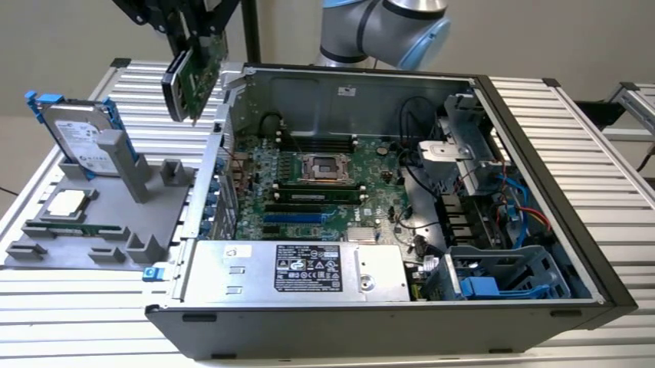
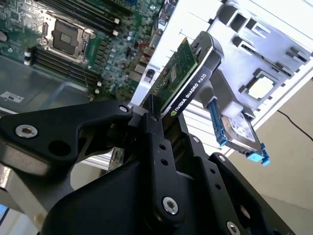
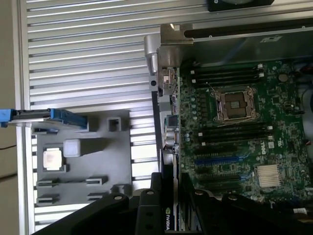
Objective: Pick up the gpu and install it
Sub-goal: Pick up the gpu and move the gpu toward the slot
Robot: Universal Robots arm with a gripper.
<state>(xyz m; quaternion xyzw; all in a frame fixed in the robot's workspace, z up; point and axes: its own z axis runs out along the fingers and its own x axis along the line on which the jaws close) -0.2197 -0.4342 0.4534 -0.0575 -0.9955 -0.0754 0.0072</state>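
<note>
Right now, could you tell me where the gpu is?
The pincer holds the gpu aloft at the exterior view's upper left, between the drive and the case.

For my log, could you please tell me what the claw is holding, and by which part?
The claw holds the gpu by its upper edge, the card hanging free below.

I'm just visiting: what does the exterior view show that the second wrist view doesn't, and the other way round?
The exterior view takes in the whole open computer case, its silver power supply box, coloured cables and the robot arm behind it. The second wrist view brings a close-up of the hand, its black links clamped on the graphics card, held in the air. Both share the card, the hard drive standing in the grey holder, and the processor socket.
</note>
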